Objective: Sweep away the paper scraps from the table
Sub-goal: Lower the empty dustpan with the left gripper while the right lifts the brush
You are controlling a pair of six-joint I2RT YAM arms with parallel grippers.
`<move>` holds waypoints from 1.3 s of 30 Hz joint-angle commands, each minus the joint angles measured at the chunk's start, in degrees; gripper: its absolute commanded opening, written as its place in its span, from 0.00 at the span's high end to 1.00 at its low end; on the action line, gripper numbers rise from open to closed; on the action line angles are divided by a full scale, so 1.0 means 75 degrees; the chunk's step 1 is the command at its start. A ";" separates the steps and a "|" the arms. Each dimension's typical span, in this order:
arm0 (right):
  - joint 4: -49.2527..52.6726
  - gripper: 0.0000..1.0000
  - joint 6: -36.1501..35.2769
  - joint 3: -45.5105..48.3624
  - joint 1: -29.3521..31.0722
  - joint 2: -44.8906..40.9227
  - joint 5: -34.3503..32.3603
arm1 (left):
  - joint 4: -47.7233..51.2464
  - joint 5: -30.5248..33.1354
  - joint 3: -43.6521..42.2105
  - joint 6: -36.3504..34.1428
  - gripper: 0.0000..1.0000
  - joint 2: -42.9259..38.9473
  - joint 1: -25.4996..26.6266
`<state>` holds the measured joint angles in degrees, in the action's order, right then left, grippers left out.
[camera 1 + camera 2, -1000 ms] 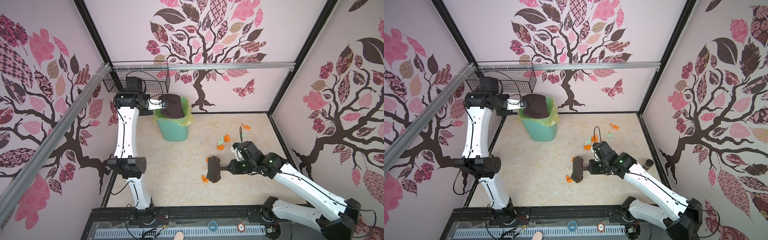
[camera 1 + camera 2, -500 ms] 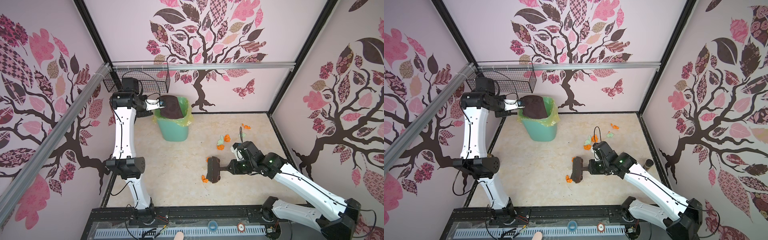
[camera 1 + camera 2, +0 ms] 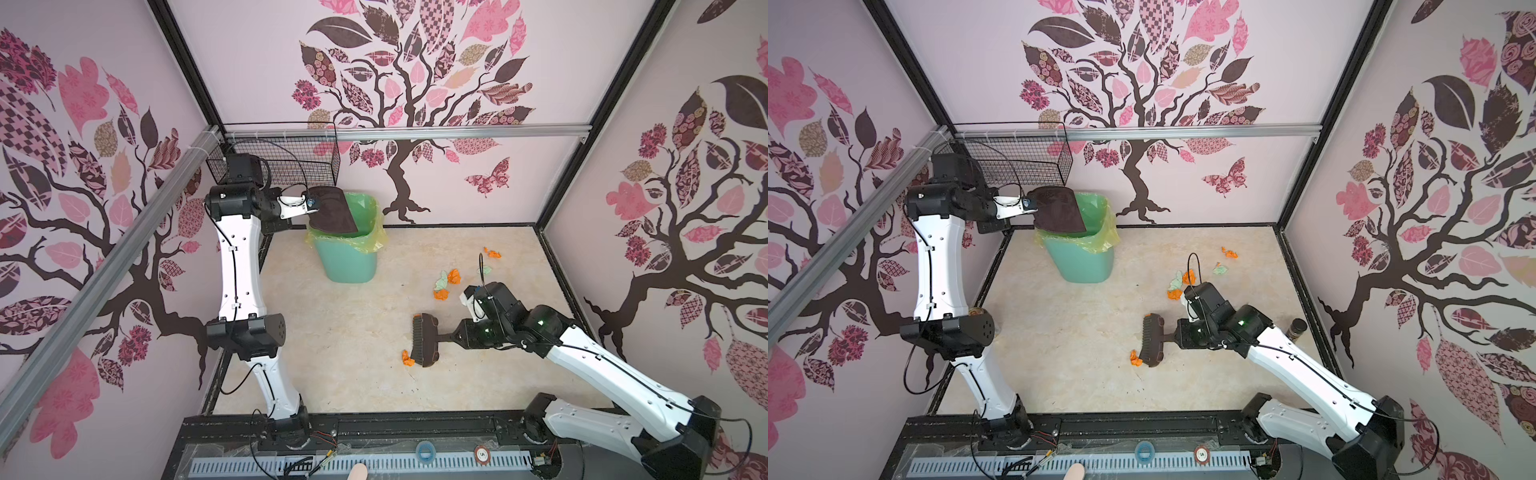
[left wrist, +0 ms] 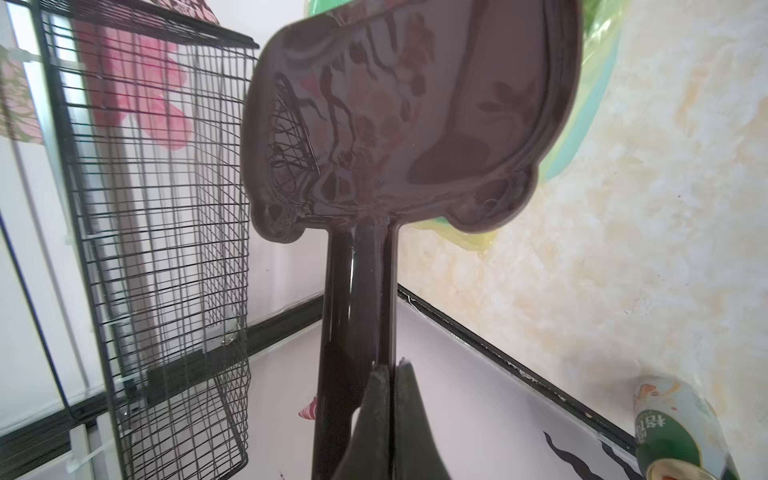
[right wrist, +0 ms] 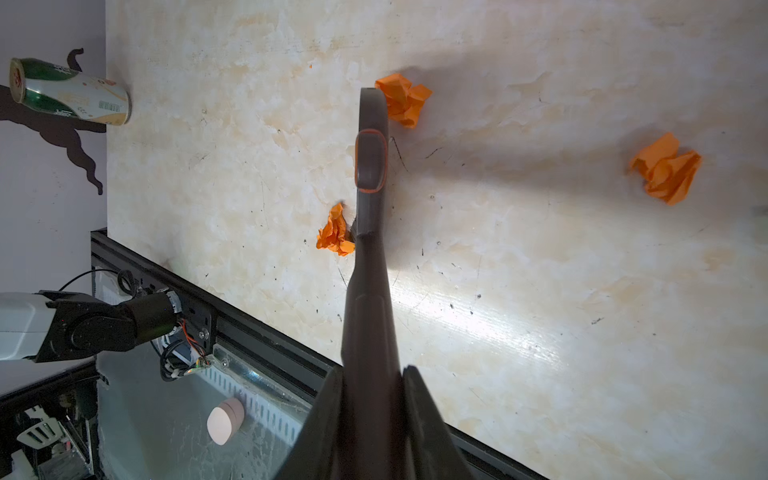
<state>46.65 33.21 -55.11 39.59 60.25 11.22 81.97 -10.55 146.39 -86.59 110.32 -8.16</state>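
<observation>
Standing on the cream marbled table point(image 3: 332, 374), a mint-green plastic bin point(image 3: 349, 266) has a dark brown plastic dustpan point(image 3: 332, 210) tilted above its rim, handle pinched by the left gripper point(image 4: 392, 368). Well right of the bin, the right gripper point(image 5: 372, 374) clamps a dark hand brush point(image 3: 424, 340), seemingly touching one of the orange and mint paper scraps point(image 3: 453, 276) strewn there.

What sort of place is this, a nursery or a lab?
Likely a robot test booth: two white arms mounted at a framed table, holding a dustpan and brush, with paper scraps staged inside tree-decal walls.
</observation>
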 commanded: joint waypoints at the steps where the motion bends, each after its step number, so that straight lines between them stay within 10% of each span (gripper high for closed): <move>1: 0.0169 1.00 -0.0022 -0.0081 -0.0028 0.0076 -0.0002 | 0.0443 -0.0707 0.0517 0.0146 1.00 -0.0553 0.0014; 12: 0.0315 1.00 -0.0067 -0.0296 -0.0023 0.0036 -0.0091 | 0.1746 -0.1661 -0.0860 0.0037 1.00 -0.1845 0.0008; 18: 0.1174 1.00 -0.0427 -0.1245 -0.0028 0.0182 -0.0866 | 0.1248 -0.2086 -0.4306 0.0142 1.00 -0.4064 0.0014; 32: 0.4628 1.00 -0.3006 -0.8008 -0.0496 0.3818 -0.5272 | 0.1021 -0.1946 -1.0558 0.0306 1.00 -0.7202 0.0165; 39: 0.3472 1.00 -0.4928 -0.9219 -0.2226 0.5737 -0.6306 | 0.0872 -0.1720 -1.2415 0.0974 1.00 -0.8286 0.0824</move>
<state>72.90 4.69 -122.87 25.98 98.54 -28.05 89.21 -23.35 57.63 -82.65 51.24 -4.12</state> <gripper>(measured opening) 0.242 0.049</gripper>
